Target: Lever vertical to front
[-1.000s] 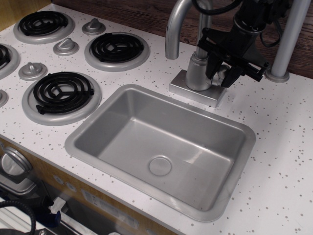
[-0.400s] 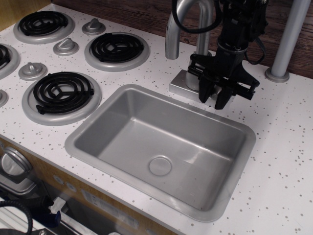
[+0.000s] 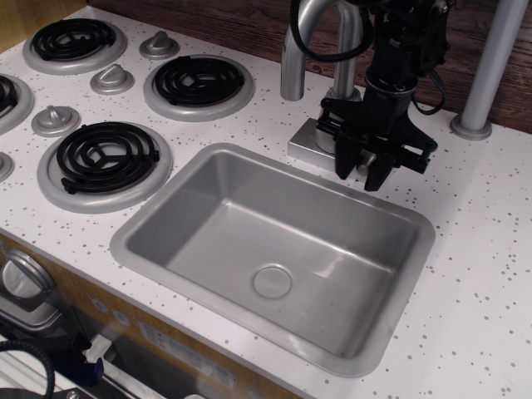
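The faucet's cylindrical body is mostly hidden behind my black gripper (image 3: 357,179); its square silver base (image 3: 304,141) and tall curved spout (image 3: 293,50) show. The gripper hangs fingers-down in front of the body, over the sink's back rim. Only a small silver-grey bit of the lever (image 3: 359,164) shows between the fingers (image 3: 344,165), and it points toward the front. The fingers sit close on either side of it.
The grey sink (image 3: 133,241) fills the middle, with a round drain (image 3: 272,281). A thick grey pole (image 3: 490,66) stands at the back right. Black coil burners (image 3: 104,158) (image 3: 199,81) and silver knobs (image 3: 112,79) are on the left. A speckled white counter (image 3: 482,249) lies to the right.
The gripper has swung from the right side of the faucet body round to its front and lower, toward the sink rim. Its fingers went from angled to pointing straight down.
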You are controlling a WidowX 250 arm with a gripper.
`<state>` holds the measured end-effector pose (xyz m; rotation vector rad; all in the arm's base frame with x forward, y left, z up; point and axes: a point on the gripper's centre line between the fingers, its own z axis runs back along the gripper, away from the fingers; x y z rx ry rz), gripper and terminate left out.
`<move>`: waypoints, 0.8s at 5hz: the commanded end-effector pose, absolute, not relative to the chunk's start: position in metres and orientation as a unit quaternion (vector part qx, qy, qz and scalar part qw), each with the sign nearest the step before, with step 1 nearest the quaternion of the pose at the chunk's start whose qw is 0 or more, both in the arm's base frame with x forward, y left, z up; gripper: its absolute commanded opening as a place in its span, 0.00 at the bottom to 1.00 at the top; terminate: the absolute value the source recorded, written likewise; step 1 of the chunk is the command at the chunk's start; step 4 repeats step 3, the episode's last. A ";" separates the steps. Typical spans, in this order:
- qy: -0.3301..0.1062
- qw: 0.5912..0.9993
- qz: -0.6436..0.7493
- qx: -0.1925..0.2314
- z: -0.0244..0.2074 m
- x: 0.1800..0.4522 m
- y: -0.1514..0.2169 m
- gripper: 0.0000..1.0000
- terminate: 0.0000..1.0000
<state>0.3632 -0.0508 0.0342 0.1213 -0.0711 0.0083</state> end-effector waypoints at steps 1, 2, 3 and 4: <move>-0.055 0.994 0.026 0.090 0.076 0.355 -0.062 1.00 0.00; -0.053 0.994 0.030 0.095 0.080 0.349 -0.064 1.00 0.00; -0.050 0.993 0.035 0.103 0.085 0.346 -0.066 1.00 1.00; -0.050 0.993 0.035 0.103 0.085 0.346 -0.066 1.00 1.00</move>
